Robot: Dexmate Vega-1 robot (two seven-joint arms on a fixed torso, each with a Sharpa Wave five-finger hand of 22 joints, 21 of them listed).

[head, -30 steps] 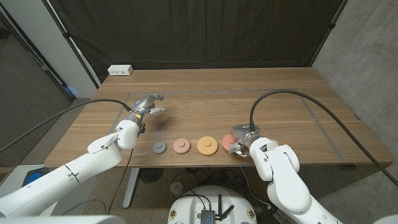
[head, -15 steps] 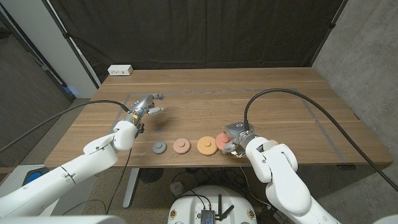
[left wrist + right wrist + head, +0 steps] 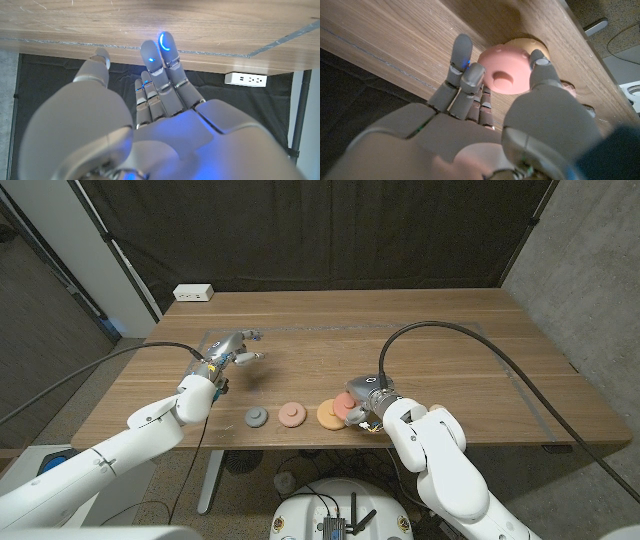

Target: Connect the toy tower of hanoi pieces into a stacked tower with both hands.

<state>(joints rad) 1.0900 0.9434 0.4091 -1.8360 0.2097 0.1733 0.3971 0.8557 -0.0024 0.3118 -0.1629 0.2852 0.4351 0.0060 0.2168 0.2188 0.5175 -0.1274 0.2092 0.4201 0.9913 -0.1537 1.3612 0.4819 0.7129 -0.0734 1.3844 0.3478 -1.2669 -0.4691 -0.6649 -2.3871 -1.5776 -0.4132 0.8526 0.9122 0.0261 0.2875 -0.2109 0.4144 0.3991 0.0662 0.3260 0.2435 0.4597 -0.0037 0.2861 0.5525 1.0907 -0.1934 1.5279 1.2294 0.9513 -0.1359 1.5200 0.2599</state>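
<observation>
The left hand (image 3: 232, 349) hangs over the left part of the desk (image 3: 430, 320), well in from the left edge, with its fingers (image 3: 165, 55) stretched out, slightly apart, and nothing in them; the left wrist view shows them reaching along the wood. Behind it, at the far left corner of the desk, lies a white power strip (image 3: 194, 293). A wide stretch of bare wood runs between this hand and the far edge.

Along the near edge the tower pieces lie in a row. The grey disc (image 3: 257, 417) comes first, near the front edge and apart from the left hand. Just to its right, with a small gap, sits the salmon disc (image 3: 291, 414). Next is the orange disc (image 3: 328, 414), larger than the two before it.

The pink disc (image 3: 507, 75) is held by the right hand (image 3: 362, 406), pinched at its rim between the thumb and the fingers (image 3: 461, 55), and it overlaps the right side of the orange disc. Whether the two discs touch I cannot tell. The right hand stands close to the near edge, with the right half of the desk behind and beside it bare out to the right edge but for a tan piece partly hidden by the right arm.
</observation>
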